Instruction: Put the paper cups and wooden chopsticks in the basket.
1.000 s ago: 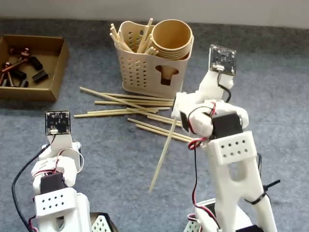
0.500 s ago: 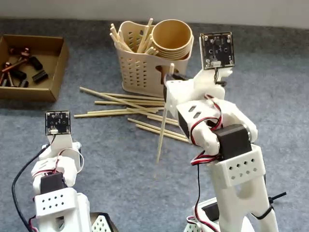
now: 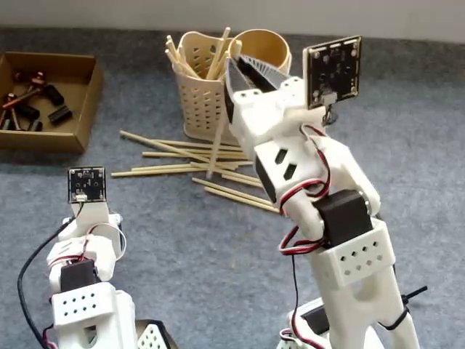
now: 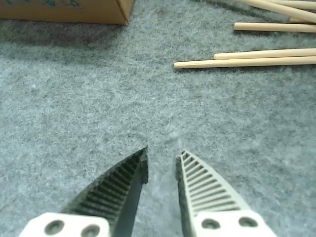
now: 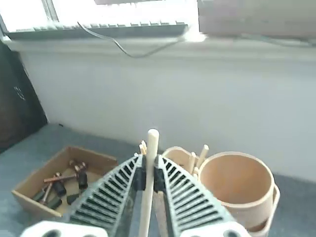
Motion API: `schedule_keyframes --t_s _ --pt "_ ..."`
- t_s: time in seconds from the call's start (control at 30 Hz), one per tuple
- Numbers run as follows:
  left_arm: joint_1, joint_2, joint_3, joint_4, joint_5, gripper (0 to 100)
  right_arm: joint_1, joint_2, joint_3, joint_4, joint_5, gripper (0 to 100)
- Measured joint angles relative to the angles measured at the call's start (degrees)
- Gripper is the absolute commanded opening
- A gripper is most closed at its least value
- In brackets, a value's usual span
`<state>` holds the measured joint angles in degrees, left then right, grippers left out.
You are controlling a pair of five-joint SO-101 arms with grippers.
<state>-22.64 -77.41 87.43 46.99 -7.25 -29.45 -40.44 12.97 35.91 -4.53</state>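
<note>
Left tool [image 4: 163, 152]: low over the grey counter [image 3: 182, 240] nearest the camera, its jaws a little apart with nothing between them.
Left to do: a scatter of loose chopsticks [image 3: 156, 171] lies flat on the counter just in front of the basket (most of the remaining work, by my reckoning).
In hand: the right tool [image 5: 149, 158] is clamped on one held chopstick [image 3: 217, 138], which hangs nearly upright beside the basket's front wall. Its lower end is above the loose ones.
Done: the basket [image 3: 200, 109] already holds a bundle of chopsticks in one half and nested paper cups [image 3: 270, 45] in the other, so the cup part looks finished.
Around: a cardboard box [image 3: 40, 140] of small dark parts sits well apart, far off to one side.
In the way: the sticks already standing in the basket crowd its opening (the held one may snag on them going in).
</note>
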Motion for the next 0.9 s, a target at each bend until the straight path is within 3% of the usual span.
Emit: schedule_keyframes --t_s 0.53,0.9 --pt "0.0 0.0 0.0 0.0 0.0 10 -2.1 8.0 0.6 -38.0 15.5 0.5" --pt "0.0 0.0 0.0 0.0 0.0 10 -1.8 16.8 0.6 -42.1 18.2 0.5"
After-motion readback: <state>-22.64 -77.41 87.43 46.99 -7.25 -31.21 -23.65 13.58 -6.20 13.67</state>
